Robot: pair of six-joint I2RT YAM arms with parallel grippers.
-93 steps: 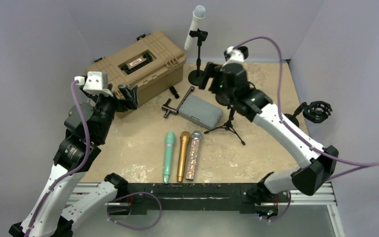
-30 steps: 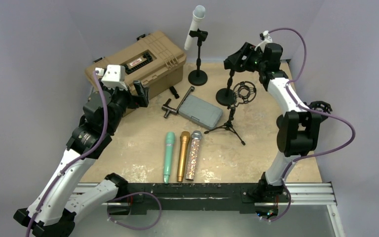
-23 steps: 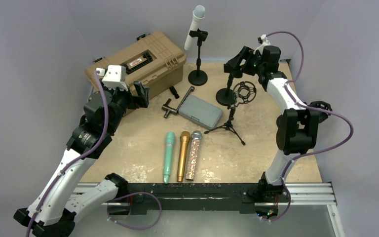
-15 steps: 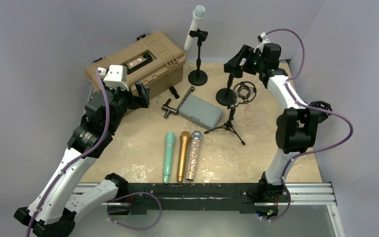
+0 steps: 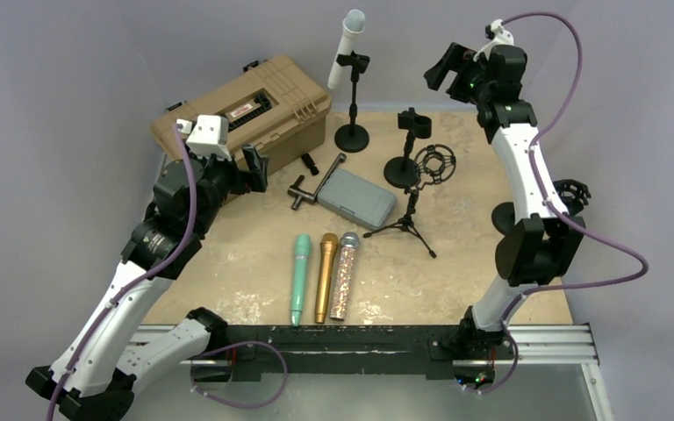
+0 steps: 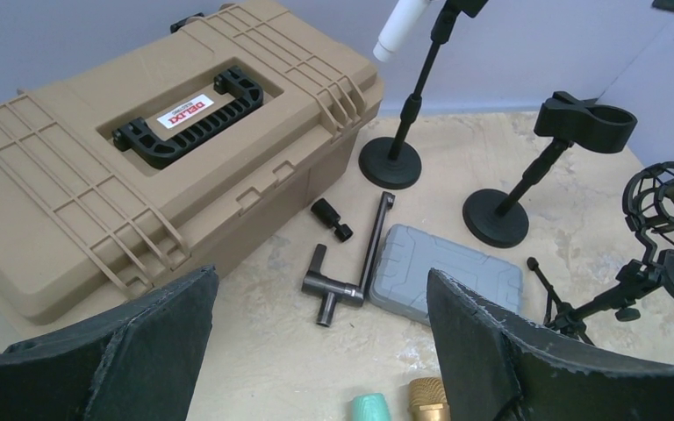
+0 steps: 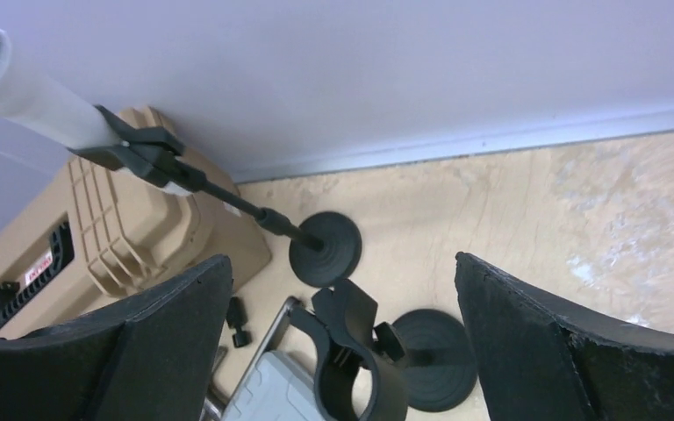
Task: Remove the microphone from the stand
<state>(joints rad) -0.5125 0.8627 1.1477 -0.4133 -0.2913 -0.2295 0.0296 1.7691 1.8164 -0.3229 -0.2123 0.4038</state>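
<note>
The white microphone (image 5: 348, 42) sits tilted in the clip of a black round-base stand (image 5: 352, 101) at the back of the table. It also shows in the right wrist view (image 7: 39, 95) and its lower end in the left wrist view (image 6: 401, 22). My right gripper (image 5: 449, 70) is open and empty, raised high to the right of the microphone, apart from it. In its wrist view (image 7: 342, 259) it looks down past an empty clip stand (image 7: 360, 364). My left gripper (image 5: 250, 169) is open and empty beside the tan case (image 5: 246, 110).
An empty clip stand (image 5: 408, 145) and a tripod with a shock mount (image 5: 430, 167) stand mid-table. A grey case (image 5: 355, 197) and a T-handle tool (image 5: 311, 184) lie by the tan case. Green (image 5: 301, 276), gold (image 5: 326, 274) and glitter (image 5: 345, 272) microphones lie in front.
My right arm has swung to the back of the table, then lifted up and to the right off the empty clip stand. My left arm has edged slightly towards the middle.
</note>
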